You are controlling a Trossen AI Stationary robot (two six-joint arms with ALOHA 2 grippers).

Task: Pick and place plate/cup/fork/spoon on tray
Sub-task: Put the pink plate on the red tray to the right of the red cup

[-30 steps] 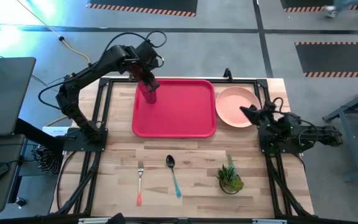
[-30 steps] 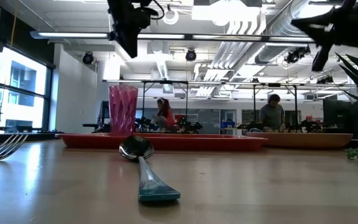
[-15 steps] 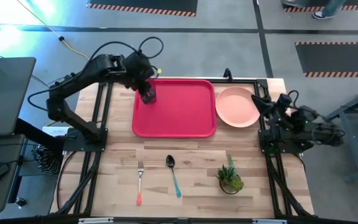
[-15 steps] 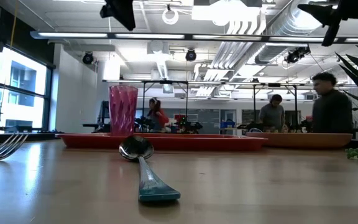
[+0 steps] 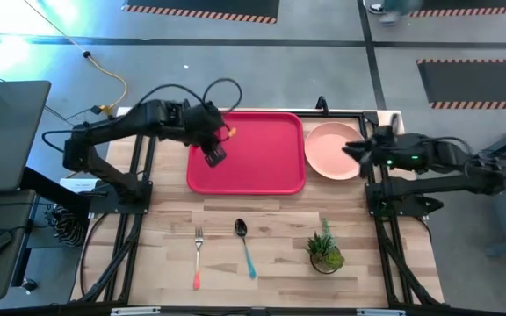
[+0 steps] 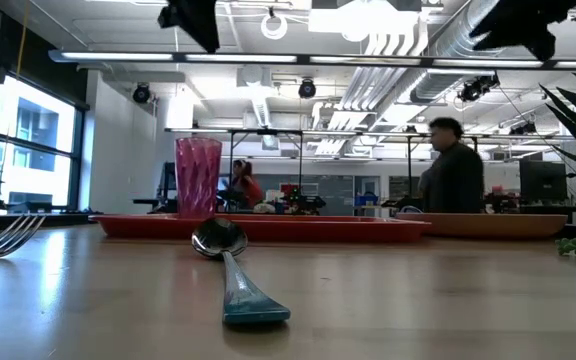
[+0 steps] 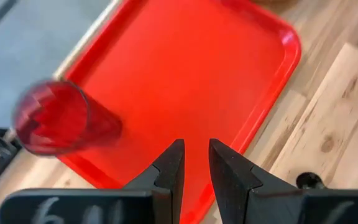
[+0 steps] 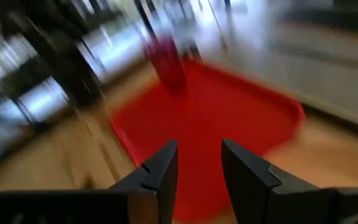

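The red tray [image 5: 262, 154] lies at the table's far middle. The pink cup [image 7: 55, 118] stands upright on its bottom in the tray's far left corner, and it also shows in the low view [image 6: 198, 177]. My left gripper [image 7: 196, 155] hovers over the tray's left part [image 5: 213, 156], a little open and holding nothing. The salmon plate [image 5: 328, 149] lies on the table just right of the tray. My right gripper [image 5: 350, 149] hangs above the plate's right edge, open and empty [image 8: 199, 162]. The fork [image 5: 198, 256] and the spoon [image 5: 245, 247] lie near the front edge.
A small potted plant [image 5: 325, 251] stands at the front right, near the spoon. Black frame rails run along the table's left and right sides. People move about in the room behind the table [image 6: 453, 175]. Bare wood lies between the tray and the cutlery.
My left gripper has moved away from the cup and drawn toward the near edge over the tray, while the cup stays upright in its corner. My right gripper has turned and opened, and its arm now stretches out level toward the plate.
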